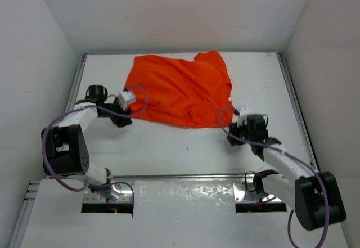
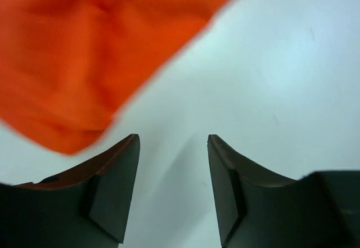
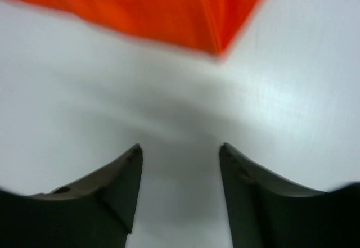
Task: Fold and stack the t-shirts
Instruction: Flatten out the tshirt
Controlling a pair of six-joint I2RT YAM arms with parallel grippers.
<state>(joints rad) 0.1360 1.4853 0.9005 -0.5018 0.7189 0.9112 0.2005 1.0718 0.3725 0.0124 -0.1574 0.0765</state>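
The orange-red t-shirt [image 1: 183, 89] lies crumpled and partly spread on the white table, toward the back middle. My left gripper [image 1: 125, 118] is open and empty just beside the shirt's near left edge; the left wrist view shows the cloth [image 2: 84, 51] above and left of the jaws, with bare table between them. My right gripper [image 1: 235, 135] is open and empty just off the shirt's near right corner; the right wrist view shows that corner [image 3: 216, 23] ahead of the jaws, apart from them.
White walls [image 1: 45, 45] close in the table on the left, back and right. Metal rails [image 1: 292, 96] run along the table's sides. Purple cables [image 1: 53, 130] loop off both arms.
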